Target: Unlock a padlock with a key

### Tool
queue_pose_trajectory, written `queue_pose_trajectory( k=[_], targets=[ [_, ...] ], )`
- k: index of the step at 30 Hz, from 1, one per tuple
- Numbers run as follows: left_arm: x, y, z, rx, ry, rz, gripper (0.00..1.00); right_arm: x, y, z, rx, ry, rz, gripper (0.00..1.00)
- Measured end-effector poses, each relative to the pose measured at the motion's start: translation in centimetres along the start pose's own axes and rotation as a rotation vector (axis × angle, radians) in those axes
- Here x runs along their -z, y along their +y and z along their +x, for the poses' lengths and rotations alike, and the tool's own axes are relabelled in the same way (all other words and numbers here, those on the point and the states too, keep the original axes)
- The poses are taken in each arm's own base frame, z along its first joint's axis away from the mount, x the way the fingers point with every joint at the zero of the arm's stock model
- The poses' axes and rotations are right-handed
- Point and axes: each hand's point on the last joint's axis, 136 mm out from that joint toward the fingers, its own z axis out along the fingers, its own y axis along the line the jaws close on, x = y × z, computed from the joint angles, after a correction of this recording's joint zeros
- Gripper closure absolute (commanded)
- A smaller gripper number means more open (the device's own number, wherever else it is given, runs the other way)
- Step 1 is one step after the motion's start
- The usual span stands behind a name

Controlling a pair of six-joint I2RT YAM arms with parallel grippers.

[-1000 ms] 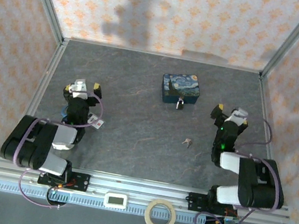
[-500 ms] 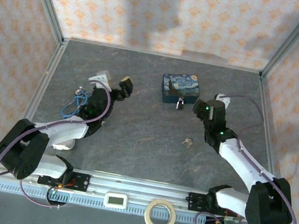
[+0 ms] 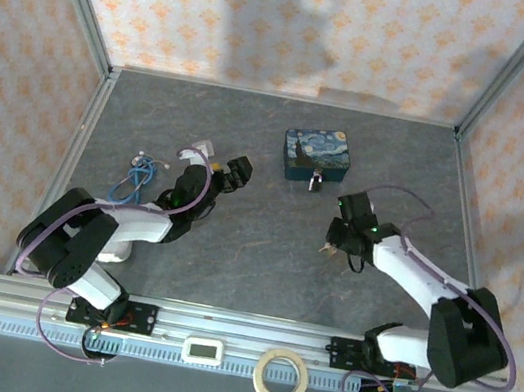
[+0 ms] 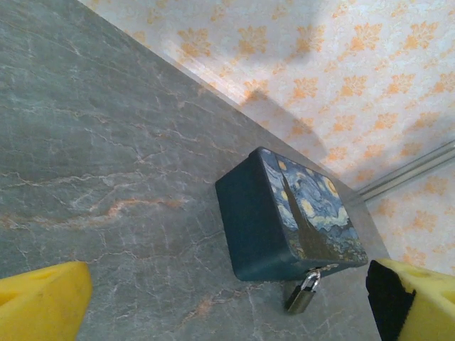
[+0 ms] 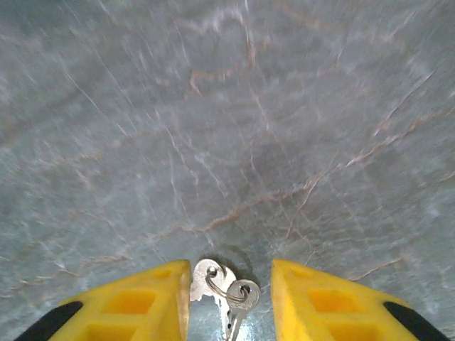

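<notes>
Black-and-white arms point(image 3: 411, 271), purple cables point(image 3: 401, 191), yellow-fingered hands point(image 5: 229, 275).

Light: bright, even, overhead. Shadows: soft grey patches on back wall point(image 3: 273, 15); faint one behind tin point(image 4: 284, 213). Blur: right wrist view, table point(image 5: 234, 106) smeared toward the top; key point(image 5: 213, 275) sharper.

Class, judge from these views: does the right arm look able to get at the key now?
Probably yes: the key lies on the table between the open fingers of the right tool, nothing blocking.

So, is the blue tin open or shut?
Shut: the lid lies flat on the blue tin, and the padlock hangs at its front.
</notes>
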Motion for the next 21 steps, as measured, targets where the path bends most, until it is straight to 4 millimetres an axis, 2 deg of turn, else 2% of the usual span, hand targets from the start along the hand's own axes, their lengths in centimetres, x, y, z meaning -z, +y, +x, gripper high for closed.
queue_pose_trajectory(
  k=[7, 12, 16, 21],
  targets=[
    [0.0, -0.3, 0.2, 0.011, 0.010, 0.016, 0.01, -1.5, -0.3, 1.3, 0.014, 0.055, 0.021, 0.71],
    [0.0, -0.6, 0.1, 0.030, 0.011, 0.032, 0.01, -2.0, -0.6, 1.7, 0.011, 0.062, 0.032, 0.82],
    [0.0, -0.9, 0.2, 0.042, 0.019, 0.045, 0.01, -1.8, -0.9, 1.8, -0.002, 0.053, 0.037, 0.99],
    [0.1, -1.3, 0.5, 0.074, 0.036, 0.062, 0.01, -1.4, 0.1, 2.0, -0.037, 0.061, -0.028, 1.00]
  ],
)
